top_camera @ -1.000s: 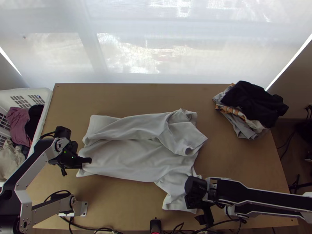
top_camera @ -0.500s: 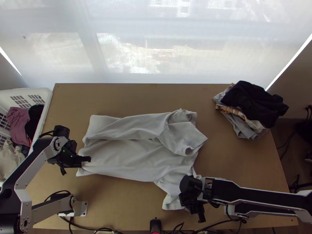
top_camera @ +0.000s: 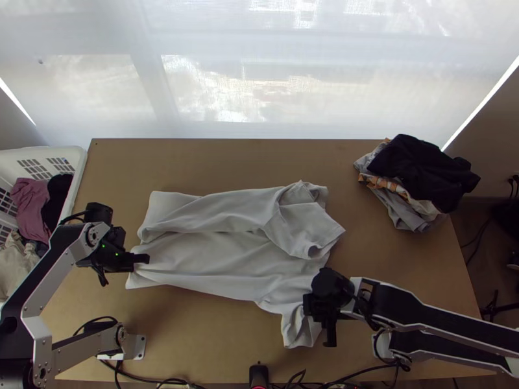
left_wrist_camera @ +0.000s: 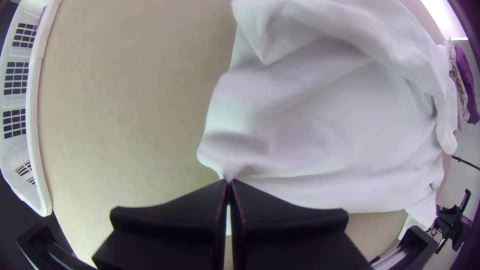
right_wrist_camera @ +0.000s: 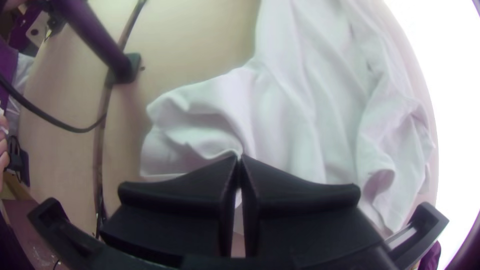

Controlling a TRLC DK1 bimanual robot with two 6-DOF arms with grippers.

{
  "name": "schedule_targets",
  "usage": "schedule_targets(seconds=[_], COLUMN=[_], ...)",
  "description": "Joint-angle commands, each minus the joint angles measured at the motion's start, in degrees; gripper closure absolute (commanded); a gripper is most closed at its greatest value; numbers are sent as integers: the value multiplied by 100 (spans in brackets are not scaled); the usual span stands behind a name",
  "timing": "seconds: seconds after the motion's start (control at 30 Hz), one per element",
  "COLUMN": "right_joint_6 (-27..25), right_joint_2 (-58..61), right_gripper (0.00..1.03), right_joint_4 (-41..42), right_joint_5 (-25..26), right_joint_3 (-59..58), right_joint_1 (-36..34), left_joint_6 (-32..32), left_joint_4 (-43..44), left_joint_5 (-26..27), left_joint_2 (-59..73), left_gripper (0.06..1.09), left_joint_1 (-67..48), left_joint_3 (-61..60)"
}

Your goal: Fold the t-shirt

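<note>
A light-grey t-shirt (top_camera: 214,259) lies across a wooden table (top_camera: 227,162), its far side folded inward, as the left gripper (top_camera: 133,257) pinches the hem end, its fingers (left_wrist_camera: 180,200) together, and the right gripper (top_camera: 313,311) clenches cloth beside the near sleeve (right_wrist_camera: 185,135); a clothes pile (top_camera: 422,168) sits at far right

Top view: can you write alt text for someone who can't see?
A light t-shirt lies on a table, far side folded inward; the left arm pinches its hem in its jaws, the right arm its near sleeve. A laundry basket is left, a clothes pile right.
</note>
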Motion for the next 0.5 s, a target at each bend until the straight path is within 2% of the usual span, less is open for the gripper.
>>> schedule_targets(seconds=[0.0,0.47], right_joint_6=[-191,-200], right_joint_2=[-253,125], right_gripper=[100,100], right_joint_4=[-139,-7], right_joint_5=[113,113], right_joint_3=[483,1160], right_joint_1=[-1055,-1934], left_joint_6=[-48,57], left_joint_4=[-128,-435], left_joint_5=[1,1], left_joint_2=[-213,-433], left_gripper=[105,105], left_joint_1=[7,25], left_joint_3=[253,552])
